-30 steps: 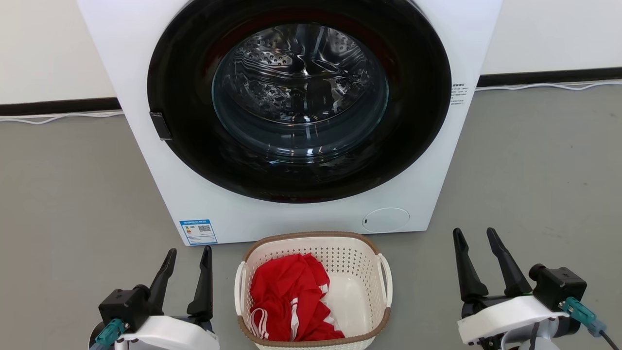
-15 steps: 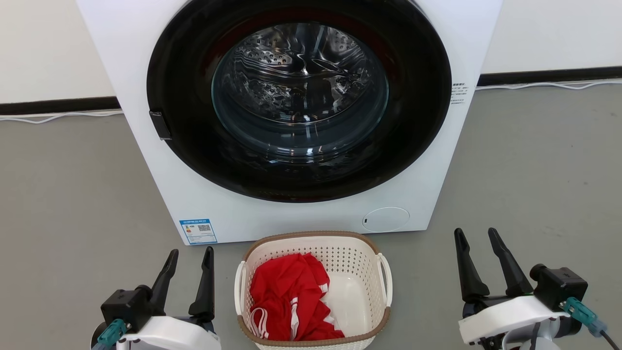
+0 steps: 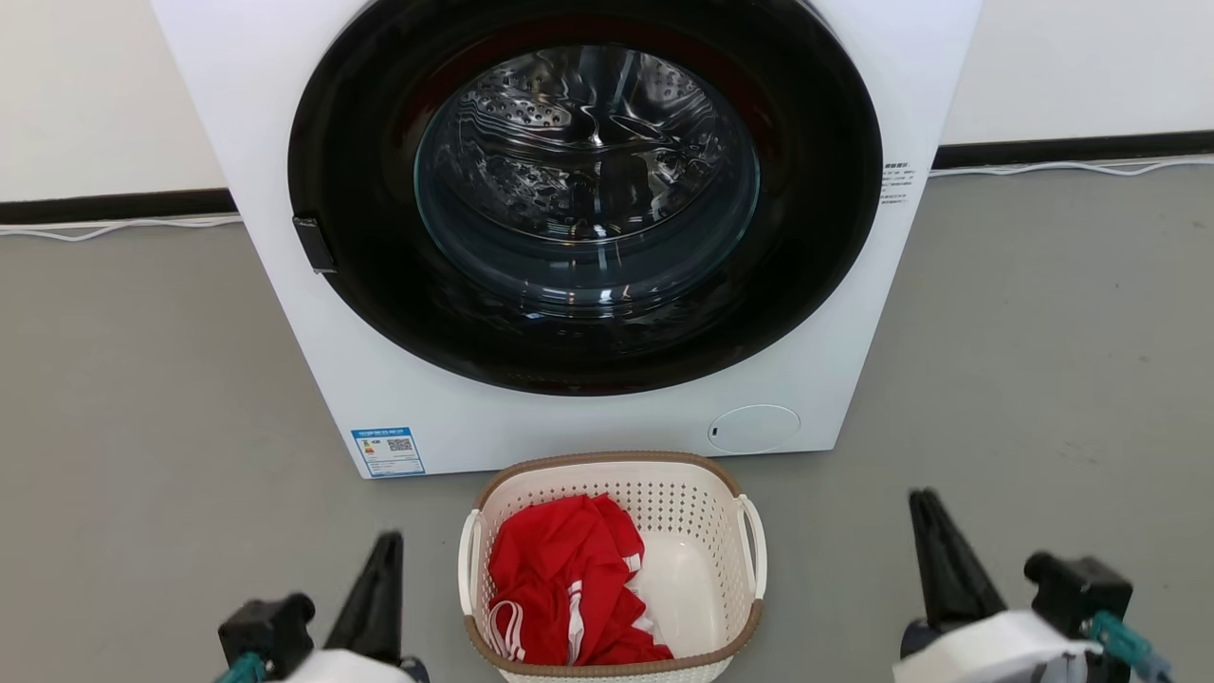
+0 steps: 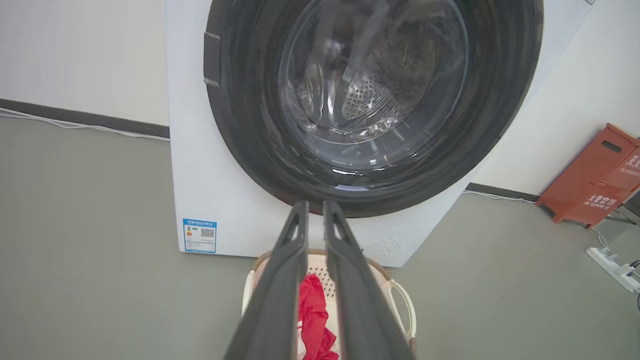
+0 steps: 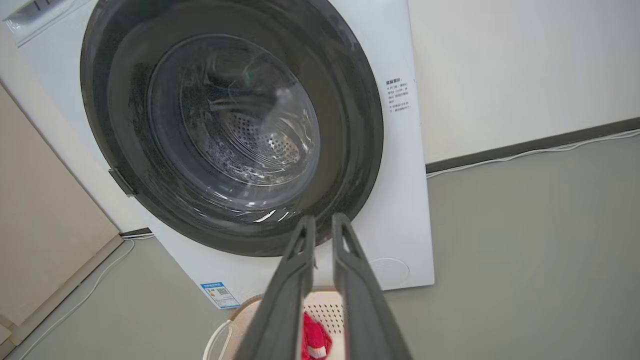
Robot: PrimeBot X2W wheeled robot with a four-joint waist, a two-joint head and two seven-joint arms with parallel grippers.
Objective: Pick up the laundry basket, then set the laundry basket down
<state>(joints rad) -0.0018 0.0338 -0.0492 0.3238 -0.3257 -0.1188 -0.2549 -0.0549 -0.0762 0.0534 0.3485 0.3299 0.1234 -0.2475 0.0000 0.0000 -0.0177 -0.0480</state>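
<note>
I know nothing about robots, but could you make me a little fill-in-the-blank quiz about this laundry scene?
1. The cloth lying in the laundry basket is ____.
2. The basket stands on the grey ____.
3. Behind it, the round door of the washing machine is ____.
4. The left end effector and the right end effector flank the basket; ____ touches it.
Missing words: red; floor; closed; neither.

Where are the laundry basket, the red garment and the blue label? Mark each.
laundry basket (image 3: 607,458), head view, far brown rim.
red garment (image 3: 560,569), head view, middle of the cloth.
blue label (image 3: 387,452), head view, its centre.
</note>
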